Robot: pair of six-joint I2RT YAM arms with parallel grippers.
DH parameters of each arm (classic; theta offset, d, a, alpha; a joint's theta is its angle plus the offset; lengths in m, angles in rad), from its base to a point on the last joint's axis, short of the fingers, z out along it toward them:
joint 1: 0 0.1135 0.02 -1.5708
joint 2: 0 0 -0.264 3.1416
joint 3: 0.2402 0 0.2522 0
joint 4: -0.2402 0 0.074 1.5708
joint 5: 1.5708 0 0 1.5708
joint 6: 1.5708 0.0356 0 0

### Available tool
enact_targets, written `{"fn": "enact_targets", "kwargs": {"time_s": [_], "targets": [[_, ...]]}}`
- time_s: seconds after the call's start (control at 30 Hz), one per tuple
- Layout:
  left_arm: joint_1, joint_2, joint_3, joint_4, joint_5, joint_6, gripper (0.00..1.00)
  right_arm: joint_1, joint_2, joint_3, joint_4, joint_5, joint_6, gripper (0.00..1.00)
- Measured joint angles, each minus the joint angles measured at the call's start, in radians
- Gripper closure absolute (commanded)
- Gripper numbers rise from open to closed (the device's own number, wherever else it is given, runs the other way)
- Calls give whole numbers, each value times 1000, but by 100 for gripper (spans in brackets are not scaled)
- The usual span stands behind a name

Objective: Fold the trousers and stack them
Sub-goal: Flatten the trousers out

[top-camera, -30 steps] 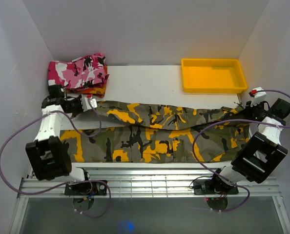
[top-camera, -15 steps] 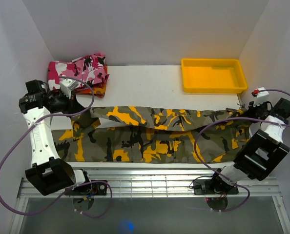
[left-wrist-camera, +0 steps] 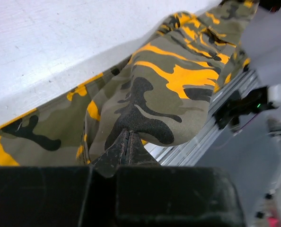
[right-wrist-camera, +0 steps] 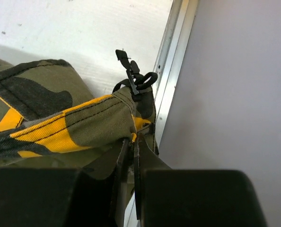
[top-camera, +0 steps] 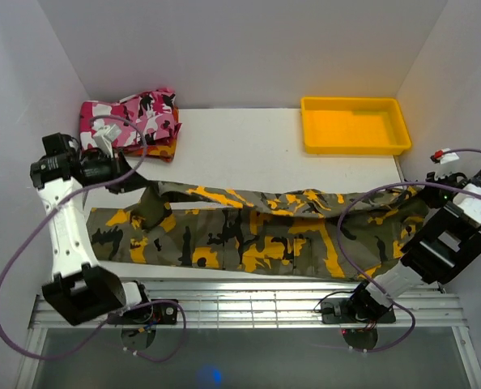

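Note:
The trousers (top-camera: pixel 257 231), olive, yellow-orange and black camouflage, lie stretched lengthwise across the front of the white table. My left gripper (top-camera: pixel 135 180) is shut on the trousers' left end and holds the upper layer lifted; its closed jaws pinch the cloth (left-wrist-camera: pixel 145 101) in the left wrist view. My right gripper (top-camera: pixel 425 193) is shut on the trousers' right end at the table's right edge. In the right wrist view the cloth (right-wrist-camera: pixel 69 130) with a black plastic clip (right-wrist-camera: pixel 133 78) sits in the jaws.
A folded pink, white and black camouflage garment (top-camera: pixel 131 117) lies on a red-orange one at the back left. A yellow tray (top-camera: pixel 354 126) stands at the back right. White walls enclose the table. A metal rail (top-camera: pixel 249 304) runs along the front.
The right arm has pulled outward and the trousers are stretched longer. The left gripper rose and turned with its end; the right gripper moved right toward the wall. The upper layer hangs loose.

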Motion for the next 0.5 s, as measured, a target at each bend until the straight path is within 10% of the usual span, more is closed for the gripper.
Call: {"fn": "enact_targets", "kwargs": {"time_s": [0.23,0.33,0.4,0.5], "targets": [[3,518,213,319,-23,-401,100,214,217,201,-18,172,197,90],[5,745,360,451,-73,-511,83,318,299,269,-16,259,288,62],[5,887,488,496,-121,-545,62,371,341,309,-9,322,340,21],[17,1024,606,567,-206,-560,22,412,364,331,27,418,398,11]]}}
